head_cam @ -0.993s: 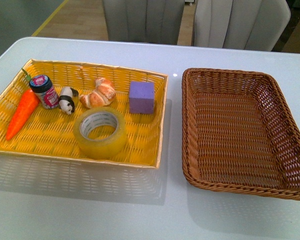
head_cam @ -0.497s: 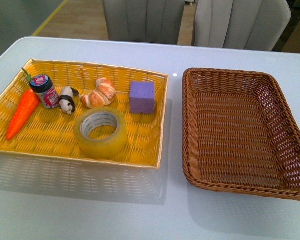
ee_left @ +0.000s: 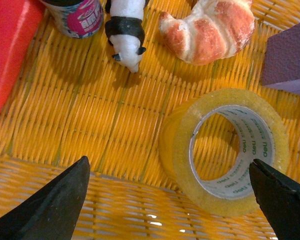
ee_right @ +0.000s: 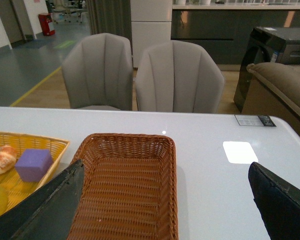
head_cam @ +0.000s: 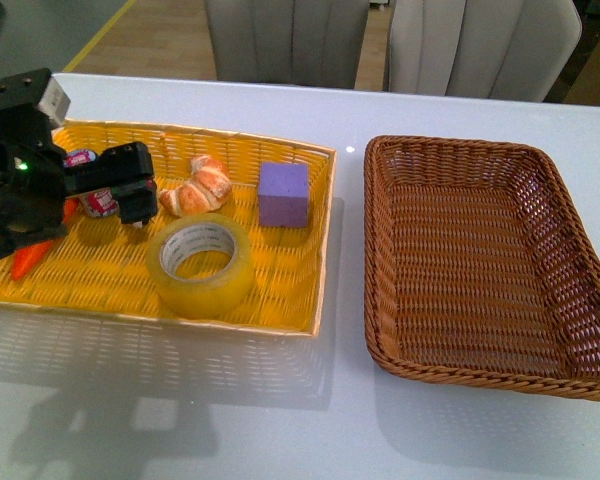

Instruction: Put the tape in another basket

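The tape (head_cam: pixel 202 265), a wide yellowish roll with a white printed core, lies flat near the front of the yellow woven tray (head_cam: pixel 320 250). The dark brown wicker basket (head_cam: pixel 376 250) stands empty to the tray's right. My left gripper (head_cam: pixel 140 195) is open above the tray, just left of and behind the tape. In the left wrist view the tape (ee_left: pixel 177 145) sits between the spread fingertips, nearer one of them, and the gripper (ee_left: pixel 169 162) touches nothing. My right gripper (ee_right: pixel 165 165) is open and empty, high above the table, looking across it toward the chairs. It is out of the front view.
The tray also holds a croissant (head_cam: pixel 198 187), a purple block (head_cam: pixel 283 194), a carrot (head_cam: pixel 25 258), a small jar (ee_left: pixel 80 17) and a panda figure (ee_left: pixel 126 32), partly hidden by my left arm in the front view. Two grey chairs (head_cam: pixel 290 40) stand behind the white table.
My left arm has come in from the left and now hangs over the tray beside the tape, covering the jar and panda. Tape and baskets have not moved.
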Action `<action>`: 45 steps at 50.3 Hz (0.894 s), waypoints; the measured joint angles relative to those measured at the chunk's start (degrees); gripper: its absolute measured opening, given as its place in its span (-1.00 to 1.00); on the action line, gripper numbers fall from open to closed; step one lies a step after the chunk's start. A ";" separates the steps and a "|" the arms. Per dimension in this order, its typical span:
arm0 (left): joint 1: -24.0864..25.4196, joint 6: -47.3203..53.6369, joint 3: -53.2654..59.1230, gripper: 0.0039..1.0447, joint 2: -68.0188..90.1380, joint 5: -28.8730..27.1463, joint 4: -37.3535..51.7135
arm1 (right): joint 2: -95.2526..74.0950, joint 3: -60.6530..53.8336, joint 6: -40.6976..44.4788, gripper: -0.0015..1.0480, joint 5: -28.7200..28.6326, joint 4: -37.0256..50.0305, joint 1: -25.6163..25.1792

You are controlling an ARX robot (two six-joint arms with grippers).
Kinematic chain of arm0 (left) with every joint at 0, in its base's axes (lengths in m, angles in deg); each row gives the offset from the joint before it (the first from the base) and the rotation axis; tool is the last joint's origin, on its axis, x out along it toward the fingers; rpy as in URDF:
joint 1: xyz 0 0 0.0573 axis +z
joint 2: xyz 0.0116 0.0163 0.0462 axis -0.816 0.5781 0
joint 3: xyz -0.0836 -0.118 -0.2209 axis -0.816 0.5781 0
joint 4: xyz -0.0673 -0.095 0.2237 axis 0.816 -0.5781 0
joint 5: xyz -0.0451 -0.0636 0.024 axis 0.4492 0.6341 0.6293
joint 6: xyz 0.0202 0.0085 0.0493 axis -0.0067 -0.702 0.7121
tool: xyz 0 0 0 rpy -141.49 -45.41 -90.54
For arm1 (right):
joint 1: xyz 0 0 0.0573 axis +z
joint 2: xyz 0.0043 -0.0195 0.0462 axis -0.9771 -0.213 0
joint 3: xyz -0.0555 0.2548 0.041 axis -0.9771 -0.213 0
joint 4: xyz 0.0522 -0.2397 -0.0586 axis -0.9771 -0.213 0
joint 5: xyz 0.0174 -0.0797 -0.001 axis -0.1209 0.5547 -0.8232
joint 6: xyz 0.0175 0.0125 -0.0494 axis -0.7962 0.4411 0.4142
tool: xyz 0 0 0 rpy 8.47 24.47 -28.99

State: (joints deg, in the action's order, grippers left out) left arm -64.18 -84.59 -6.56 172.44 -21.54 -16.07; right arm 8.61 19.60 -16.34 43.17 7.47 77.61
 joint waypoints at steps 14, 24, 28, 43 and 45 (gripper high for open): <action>-2.69 1.05 -10.43 0.83 10.47 -1.70 -4.55 | 0.00 0.00 -0.02 0.83 0.00 0.00 0.00; -2.91 1.03 -14.08 0.83 14.67 -2.12 -6.05 | 0.00 0.00 -0.02 0.83 0.00 0.00 0.00; -2.93 1.01 -14.97 0.83 15.74 -2.14 -6.36 | 0.00 0.00 -0.02 0.83 0.00 0.00 0.00; -2.93 1.31 -16.87 0.83 18.80 -3.61 -6.99 | 0.00 0.00 -0.02 0.83 0.00 0.00 0.00; -2.93 1.36 -17.07 0.83 19.17 -3.65 -7.08 | 0.00 0.00 -0.02 0.83 0.00 0.00 0.00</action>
State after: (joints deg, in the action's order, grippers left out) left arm -67.11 -83.23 -23.63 191.61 -25.19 -23.15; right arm 8.61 19.60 -16.36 43.17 7.47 77.61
